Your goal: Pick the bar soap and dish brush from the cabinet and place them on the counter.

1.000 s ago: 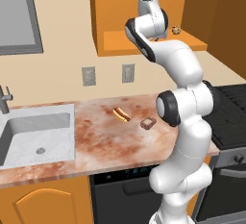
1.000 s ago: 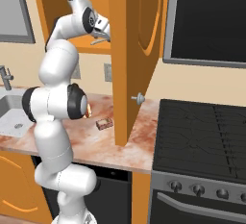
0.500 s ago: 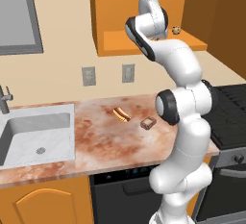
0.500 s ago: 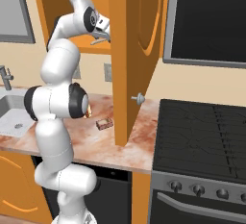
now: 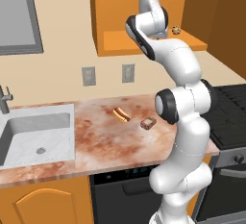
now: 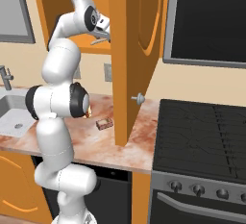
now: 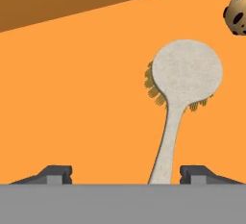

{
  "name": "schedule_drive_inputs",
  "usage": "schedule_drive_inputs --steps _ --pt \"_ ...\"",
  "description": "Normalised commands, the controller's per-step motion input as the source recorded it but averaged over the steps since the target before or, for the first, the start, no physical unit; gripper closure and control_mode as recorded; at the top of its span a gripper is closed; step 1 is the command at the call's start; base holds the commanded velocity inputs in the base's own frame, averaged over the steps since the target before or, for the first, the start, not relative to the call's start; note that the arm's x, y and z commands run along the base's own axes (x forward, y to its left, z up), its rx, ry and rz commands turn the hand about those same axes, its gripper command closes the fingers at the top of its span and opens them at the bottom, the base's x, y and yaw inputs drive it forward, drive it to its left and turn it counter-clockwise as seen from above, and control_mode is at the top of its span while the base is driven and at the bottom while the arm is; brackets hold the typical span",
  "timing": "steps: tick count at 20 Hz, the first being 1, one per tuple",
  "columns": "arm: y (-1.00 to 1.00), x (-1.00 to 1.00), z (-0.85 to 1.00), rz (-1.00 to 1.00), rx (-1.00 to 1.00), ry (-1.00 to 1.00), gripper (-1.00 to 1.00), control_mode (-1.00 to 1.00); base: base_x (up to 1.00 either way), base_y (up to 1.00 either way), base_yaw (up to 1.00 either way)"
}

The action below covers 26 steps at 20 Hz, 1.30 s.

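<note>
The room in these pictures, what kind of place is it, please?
It looks like a home kitchen, computer-rendered. A marble-look counter holds an inset white sink, a black stovetop stands beside it, and an orange wooden wall cabinet hangs above, where the arm reaches in.

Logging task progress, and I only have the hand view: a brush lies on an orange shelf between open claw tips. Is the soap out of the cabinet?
Observer: Yes. The bar soap lies on the counter, beside a hot dog.
Operator: Is the cabinet door open wide?
Observer: Yes. In the right base view the cabinet door stands swung out, right of the arm.
Operator: Anything else down there?
Observer: A white sink at the counter's left end.
</note>
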Motion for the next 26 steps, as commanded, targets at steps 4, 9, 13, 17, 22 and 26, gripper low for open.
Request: schedule_drive_inputs --steps 4,9,13,17,22,26 --pt "0.01 0.01 -0.15 -0.01 0.01 -0.01 1.00 -1.00 0.00 0.00 0.00" --pt "0.00 0.00 -0.10 -0.01 0.01 -0.02 1.00 -1.00 0.00 0.00 0.00" --pt "0.00 0.00 0.00 0.00 0.00 0.00 1.00 -1.00 0.00 0.00 0.00" --pt "0.01 -0.03 0.20 0.00 -0.02 -0.01 1.00 -1.00 0.00 0.00 0.00" --pt "0.01 -0.13 0.32 0.00 -0.03 -0.02 1.00 -1.00 0.00 0.00 0.00" --pt "0.00 -0.19 0.14 0.01 -0.01 0.00 1.00 -1.00 0.00 0.00 0.00"
